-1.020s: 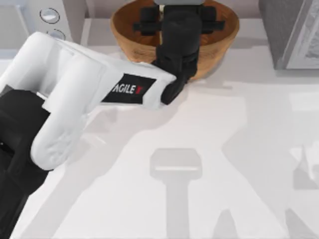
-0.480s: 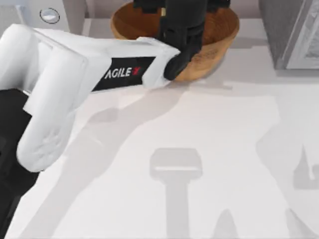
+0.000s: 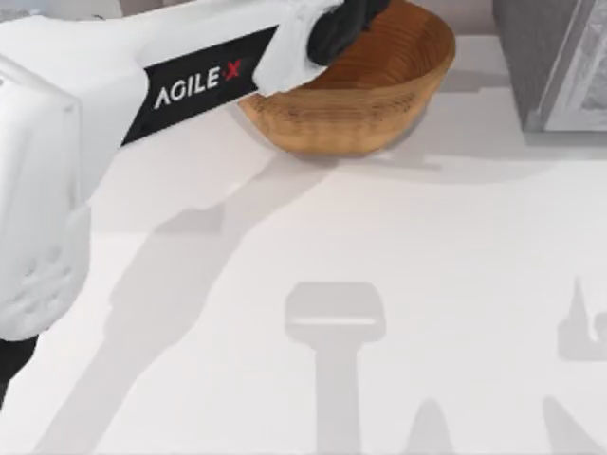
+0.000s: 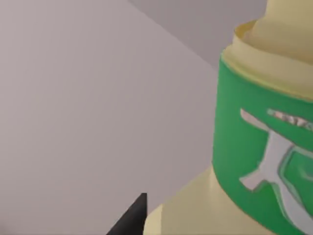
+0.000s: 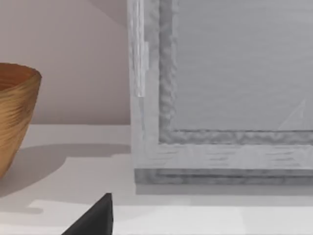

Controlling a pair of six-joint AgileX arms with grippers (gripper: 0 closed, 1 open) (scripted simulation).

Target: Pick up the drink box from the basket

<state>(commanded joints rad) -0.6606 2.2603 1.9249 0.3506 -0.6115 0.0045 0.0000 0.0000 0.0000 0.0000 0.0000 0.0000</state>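
Above the basket [image 3: 379, 90] at the far edge of the bench [image 3: 379, 284], the left arm [image 3: 142, 104] is seen stretched out, its end effector beyond the top view's edge; in the left wrist view a pale yellow drink box [image 4: 254, 147] with a green band sits very close to the camera, against a bare wall, so it is judged to be held clear of the basket, though the finger state cannot be told; a weak hold could let the carton slip; a cabinet [image 5: 220, 98] stands nearby.
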